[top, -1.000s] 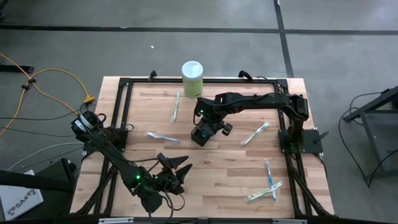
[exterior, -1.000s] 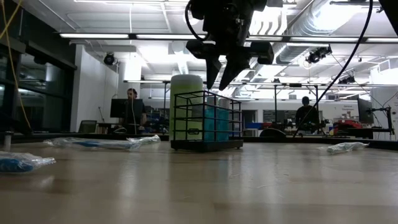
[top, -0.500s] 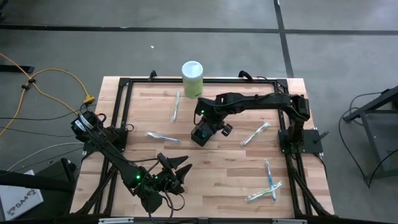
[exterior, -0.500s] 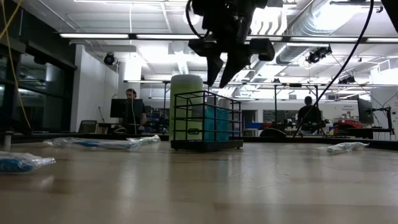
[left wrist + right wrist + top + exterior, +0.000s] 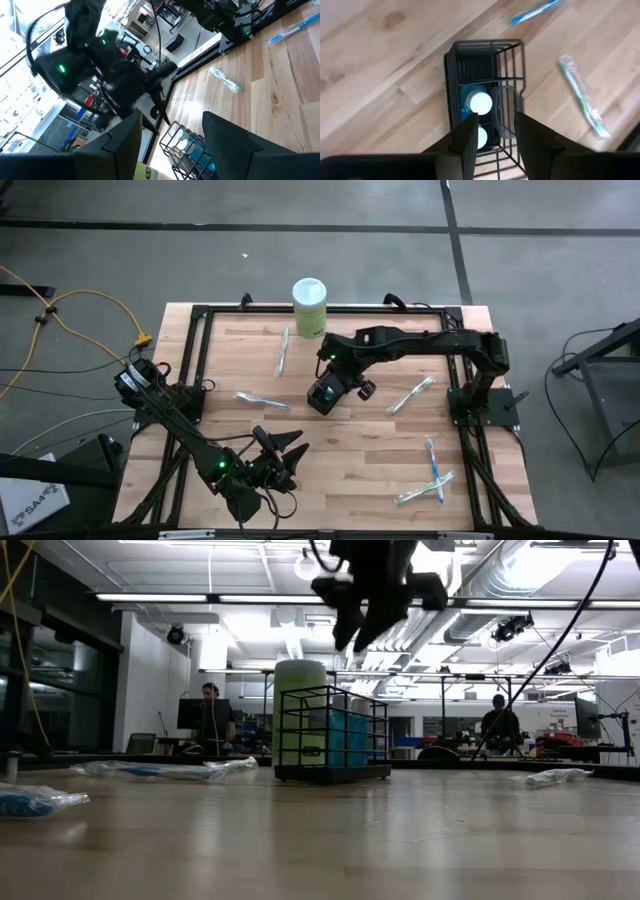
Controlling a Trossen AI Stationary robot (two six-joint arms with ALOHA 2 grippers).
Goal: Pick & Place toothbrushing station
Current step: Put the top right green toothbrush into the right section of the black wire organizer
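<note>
The black wire-mesh holder stands upright on the table's middle, its base on the wood. Two teal white-capped tubes stand inside it. Several wrapped toothbrushes lie flat around it, such as one toward the far left and one to the right. My right gripper hangs open above the holder, pointing steeply down, clear of its rim. In the right wrist view its fingers frame the holder from above. My left gripper waits open near the table's near edge, pointing level toward the holder.
A pale green canister with a white lid stands at the table's far edge behind the holder. More wrapped toothbrushes lie at the near right and left of the holder. People sit in the room beyond the table.
My right gripper has risen straight up from just over the holder's rim and rolled a little about its own axis. The holder has stayed in place on the table.
</note>
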